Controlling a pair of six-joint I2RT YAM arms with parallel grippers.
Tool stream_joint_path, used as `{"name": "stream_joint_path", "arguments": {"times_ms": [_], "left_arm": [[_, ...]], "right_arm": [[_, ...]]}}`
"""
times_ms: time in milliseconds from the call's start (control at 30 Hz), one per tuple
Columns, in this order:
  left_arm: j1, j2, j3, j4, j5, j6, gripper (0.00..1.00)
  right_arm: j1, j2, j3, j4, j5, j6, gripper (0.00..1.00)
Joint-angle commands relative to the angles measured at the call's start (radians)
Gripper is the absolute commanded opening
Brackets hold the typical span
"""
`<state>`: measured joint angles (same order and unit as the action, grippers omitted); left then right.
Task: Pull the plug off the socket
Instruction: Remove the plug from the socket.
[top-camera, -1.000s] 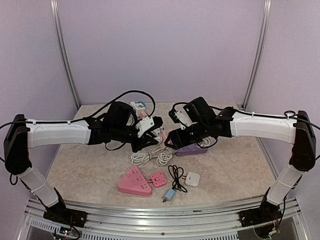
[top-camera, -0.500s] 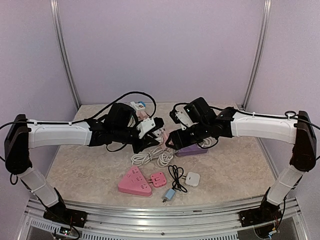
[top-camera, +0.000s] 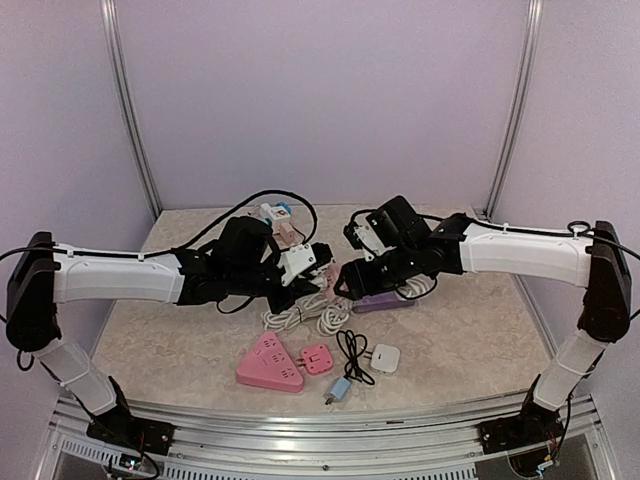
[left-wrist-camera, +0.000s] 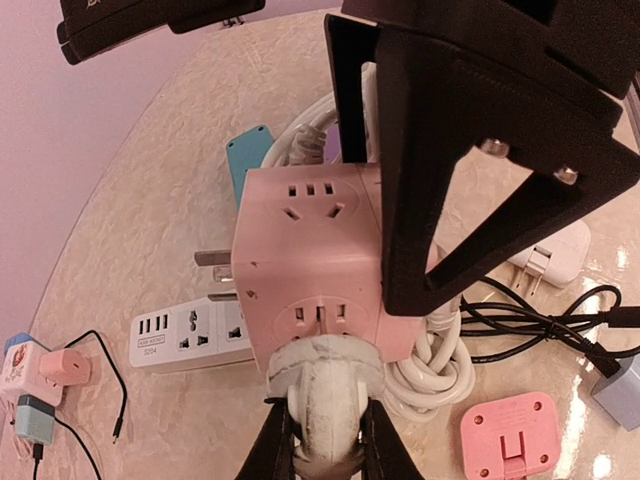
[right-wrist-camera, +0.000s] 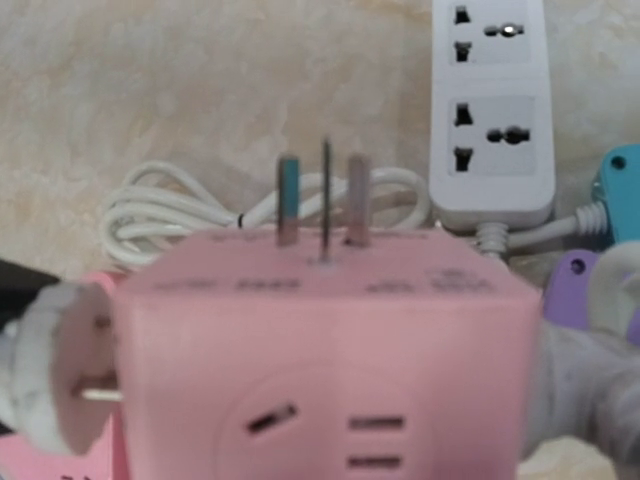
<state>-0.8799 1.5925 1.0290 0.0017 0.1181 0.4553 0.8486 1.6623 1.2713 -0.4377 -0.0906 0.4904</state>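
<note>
A pink cube socket (left-wrist-camera: 300, 250) is held above the table between both arms. My right gripper (top-camera: 347, 274) is shut on it, and its black finger (left-wrist-camera: 470, 170) lies along the cube's right side. The cube fills the right wrist view (right-wrist-camera: 320, 340), with its own prongs pointing up. My left gripper (left-wrist-camera: 320, 445) is shut on a worn white plug (left-wrist-camera: 318, 390) at the cube's near face. In the right wrist view the plug (right-wrist-camera: 45, 370) stands a little off the cube, with a bare prong showing between them.
On the table below lie a white power strip (left-wrist-camera: 185, 335), a coiled white cable (top-camera: 300, 316), a pink triangular strip (top-camera: 268, 363), a small pink adapter (top-camera: 316, 357), a white charger (top-camera: 386, 357) and a purple strip (top-camera: 385, 299). More adapters lie at the back (top-camera: 278, 212).
My left arm has shifted a little to the right and towards the front, still holding the plug. The right arm has barely moved.
</note>
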Motion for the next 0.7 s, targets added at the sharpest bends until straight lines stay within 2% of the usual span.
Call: {"name": "stream_joint_path", "arguments": {"times_ms": [0, 367, 667], "left_arm": [[-0.011, -0.023, -0.014, 0.016, -0.013, 0.015, 0.0], [0.0, -0.026, -0.008, 0.011, 0.018, -0.002, 0.0], [0.081, -0.056, 0.018, -0.014, 0.111, -0.052, 0.0]], "right_arm": [[-0.007, 0.02, 0.052, 0.024, 0.048, 0.015, 0.0], [-0.008, -0.007, 0.04, 0.043, 0.063, 0.0, 0.0], [-0.046, -0.095, -0.006, 0.033, 0.148, 0.009, 0.0]]}}
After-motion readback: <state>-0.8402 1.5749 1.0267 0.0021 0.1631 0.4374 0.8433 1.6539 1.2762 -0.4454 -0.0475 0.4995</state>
